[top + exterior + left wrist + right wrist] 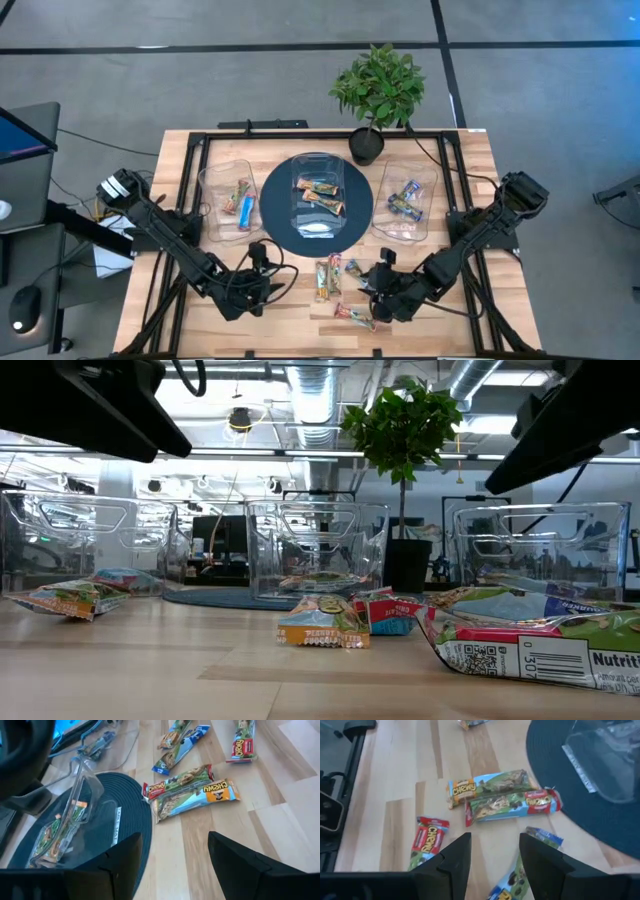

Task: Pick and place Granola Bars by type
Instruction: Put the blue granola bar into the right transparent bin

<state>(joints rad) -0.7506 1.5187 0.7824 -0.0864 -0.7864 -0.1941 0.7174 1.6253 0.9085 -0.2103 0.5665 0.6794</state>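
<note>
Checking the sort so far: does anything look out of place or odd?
Nothing damaged or spilled. Loose granola bars lie unsorted on the table in front of the three clear tubs. Both grippers, left and right, are open and empty.

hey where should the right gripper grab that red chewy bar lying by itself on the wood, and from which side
Come straight down from above with the right gripper, open, and pinch the red chewy bar across its narrow width at mid-length. It lies flat on the table, apart from the pair of bars beside it, so both long edges are free.
</note>
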